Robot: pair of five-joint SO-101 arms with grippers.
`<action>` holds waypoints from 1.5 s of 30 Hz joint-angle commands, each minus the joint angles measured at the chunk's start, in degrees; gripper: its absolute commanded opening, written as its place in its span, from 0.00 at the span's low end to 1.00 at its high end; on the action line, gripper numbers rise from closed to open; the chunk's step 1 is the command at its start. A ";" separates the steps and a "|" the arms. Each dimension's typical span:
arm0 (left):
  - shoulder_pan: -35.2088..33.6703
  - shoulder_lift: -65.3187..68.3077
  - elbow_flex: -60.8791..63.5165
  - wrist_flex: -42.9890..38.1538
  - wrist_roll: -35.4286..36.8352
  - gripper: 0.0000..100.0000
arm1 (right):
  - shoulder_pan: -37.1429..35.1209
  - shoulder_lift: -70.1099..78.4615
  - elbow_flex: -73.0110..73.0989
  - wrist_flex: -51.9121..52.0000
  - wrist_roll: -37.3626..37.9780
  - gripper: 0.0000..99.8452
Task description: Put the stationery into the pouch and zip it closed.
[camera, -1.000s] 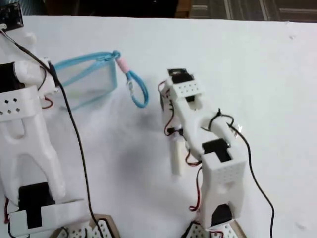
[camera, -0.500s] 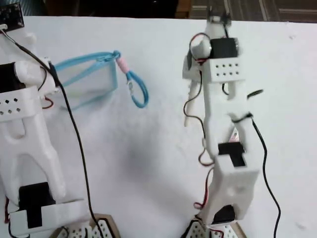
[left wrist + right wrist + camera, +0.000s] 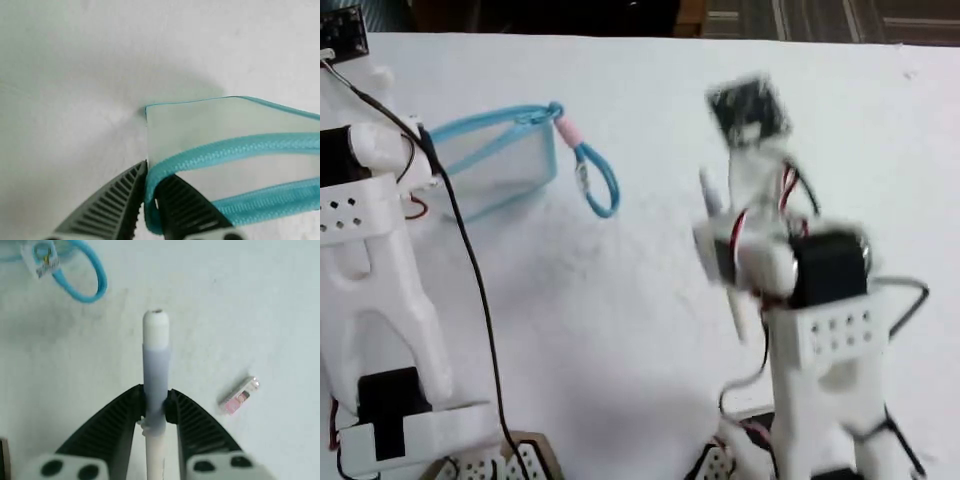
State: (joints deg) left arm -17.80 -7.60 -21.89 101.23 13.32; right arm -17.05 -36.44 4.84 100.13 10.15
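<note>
Left gripper point(image 3: 149, 176) is nearly closed, its jaws pinching the blue zipper edge at one end of the pouch point(image 3: 200, 125). In the high view the pouch point(image 3: 505, 165) lies on the white table point(image 3: 590, 320) at the far left, just beside the left arm point(image 3: 370, 250), mouth gaping, with the blue loop strap point(image 3: 598, 185) trailing from its pink tag point(image 3: 568, 130) toward the middle. Pouch, strap and left arm sit as they did a second ago. Right gripper point(image 3: 155, 392) is clamped on a white pen point(image 3: 155, 350), jaws narrowed to the barrel, cap end jutting out past the fingertips above the table. A small pink-and-white item point(image 3: 240, 396) lies on the cloth near the pen, apart from it. The right arm point(image 3: 790, 270) has changed most: a second ago it crouched low at mid-table, half a second ago it stretched toward the far edge, and now it is drawn back toward its base, smeared by motion and well apart from the pouch.
</note>
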 commanded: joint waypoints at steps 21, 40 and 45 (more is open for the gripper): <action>0.40 -0.84 -2.11 -0.44 -0.26 0.02 | -24.04 -23.87 34.46 -90.86 -12.48 0.02; 0.13 -0.84 -2.11 -0.44 -0.26 0.02 | -28.26 12.62 12.22 -100.62 -10.55 0.02; 0.13 -0.84 -2.11 -0.44 -0.26 0.02 | -25.45 18.42 16.00 -100.97 -10.55 0.02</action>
State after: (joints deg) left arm -17.80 -7.60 -21.89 101.23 13.32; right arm -44.40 -19.74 20.48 0.26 -1.19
